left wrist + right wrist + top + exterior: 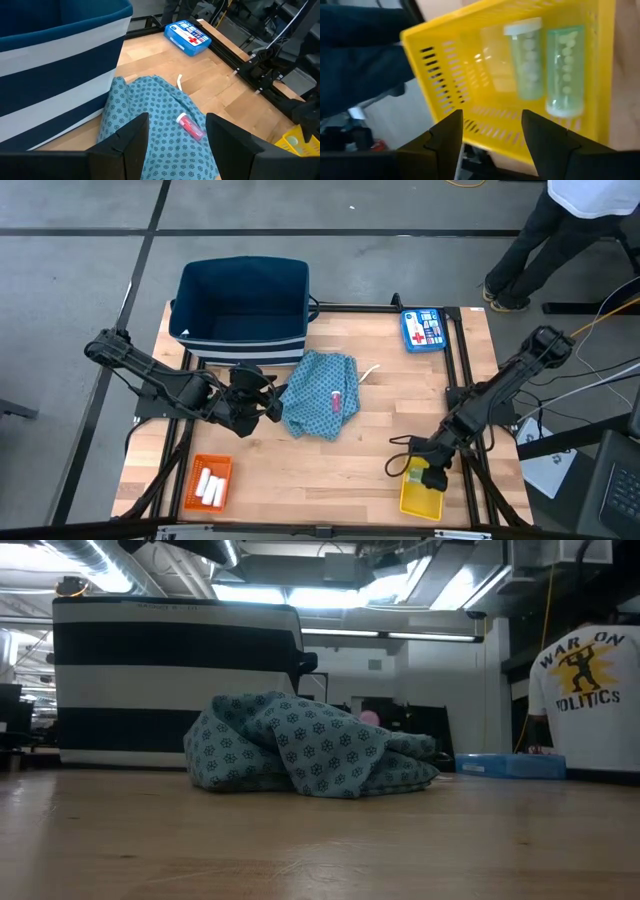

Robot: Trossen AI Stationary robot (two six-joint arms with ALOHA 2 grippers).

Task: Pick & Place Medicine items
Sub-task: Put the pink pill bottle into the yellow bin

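Observation:
A pink-red piece [190,125] lies on top of the crumpled teal cloth [320,395], also shown as the pink-red piece [337,402]. A white stick [180,82] pokes out at the cloth's far right edge. My left gripper [175,145] is open at the cloth's left side, its fingers pointing toward the pink-red piece. White tubes [210,485] lie in an orange tray [192,480]. My right gripper [492,140] is open above a yellow basket [445,60], where two pale green vials [527,57] lie side by side.
A navy and white striped bin [243,310] stands at the far left, just behind the cloth. The flat blue box with a red cross [424,330] lies at the far right. A person [585,690] stands beyond the table's right side. Bare wood shows mid-table.

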